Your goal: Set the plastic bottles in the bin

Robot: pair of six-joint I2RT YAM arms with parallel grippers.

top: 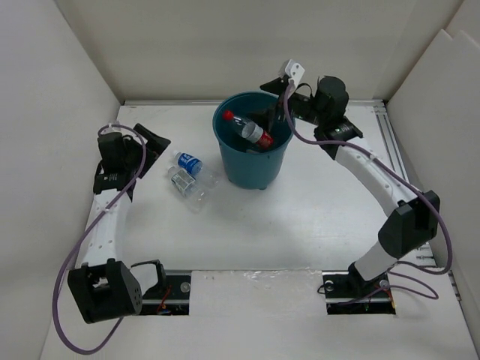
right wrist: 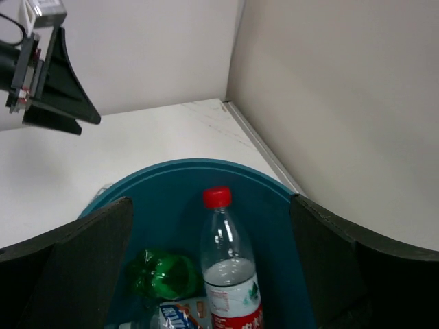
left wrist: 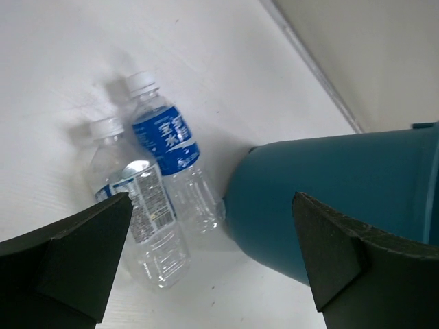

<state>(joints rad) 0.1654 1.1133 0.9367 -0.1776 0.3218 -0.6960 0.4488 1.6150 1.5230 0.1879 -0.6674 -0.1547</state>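
Observation:
The teal bin (top: 252,161) stands at the table's middle back. Inside it a clear bottle with a red cap and red label (top: 249,130) leans on the wall; the right wrist view shows it (right wrist: 228,267) with a green bottle (right wrist: 162,274) and a blue-labelled one (right wrist: 177,318). Two clear bottles lie left of the bin: one with a blue label (top: 187,162) (left wrist: 167,140) and one with a grey label (top: 184,184) (left wrist: 141,212). My left gripper (top: 161,142) (left wrist: 209,264) is open and empty, just left of them. My right gripper (top: 271,96) (right wrist: 209,257) is open and empty above the bin's far rim.
White walls enclose the table on the left, back and right. A metal rail (top: 391,150) runs along the right edge. The bin's side (left wrist: 343,199) fills the right of the left wrist view. The arm bases sit at the near edge.

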